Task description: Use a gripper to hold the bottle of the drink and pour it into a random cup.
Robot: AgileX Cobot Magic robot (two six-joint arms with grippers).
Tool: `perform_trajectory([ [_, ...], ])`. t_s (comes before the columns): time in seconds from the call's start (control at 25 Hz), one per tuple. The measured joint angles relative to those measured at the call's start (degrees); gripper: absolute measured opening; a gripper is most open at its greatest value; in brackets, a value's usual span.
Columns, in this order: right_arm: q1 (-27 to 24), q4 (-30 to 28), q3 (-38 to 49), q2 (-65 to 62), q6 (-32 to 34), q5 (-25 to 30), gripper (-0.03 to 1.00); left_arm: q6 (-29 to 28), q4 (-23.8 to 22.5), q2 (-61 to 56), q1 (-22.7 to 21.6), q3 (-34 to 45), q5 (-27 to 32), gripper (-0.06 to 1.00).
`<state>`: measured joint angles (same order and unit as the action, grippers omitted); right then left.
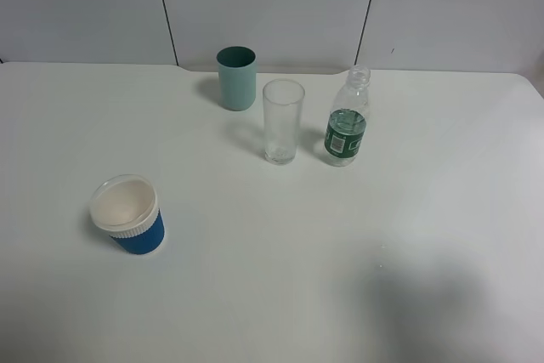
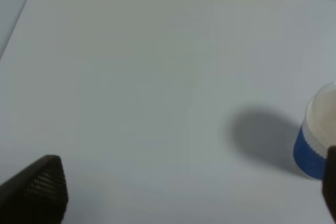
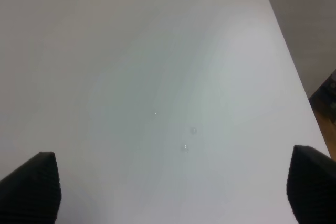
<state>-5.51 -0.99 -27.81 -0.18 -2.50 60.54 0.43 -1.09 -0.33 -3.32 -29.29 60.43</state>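
Bottle [image 1: 347, 118] stands upright on table [image 1: 272, 295], just beside clear glass [image 1: 282, 121], uncapped, ready to grasp. Right gripper [image 3: 170, 187] hangs over bare table, jaws wide apart, empty. Left gripper [image 2: 189, 192] likewise spread, near blue cup [image 2: 317, 140].

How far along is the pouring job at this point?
Nothing looks done. The bottle stands upright on the table, ungrasped, and the clear glass beside it looks empty. Nothing is in hand: the right gripper is open over bare table. Grasping, lifting and pouring all remain.
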Motion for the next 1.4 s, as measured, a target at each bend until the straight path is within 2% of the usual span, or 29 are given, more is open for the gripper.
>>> perform_trajectory([
  [1.4,0.0,0.0,0.0,0.0,0.0,0.0,0.85,0.0,0.0,0.0,0.0,0.0,0.0,0.98],
])
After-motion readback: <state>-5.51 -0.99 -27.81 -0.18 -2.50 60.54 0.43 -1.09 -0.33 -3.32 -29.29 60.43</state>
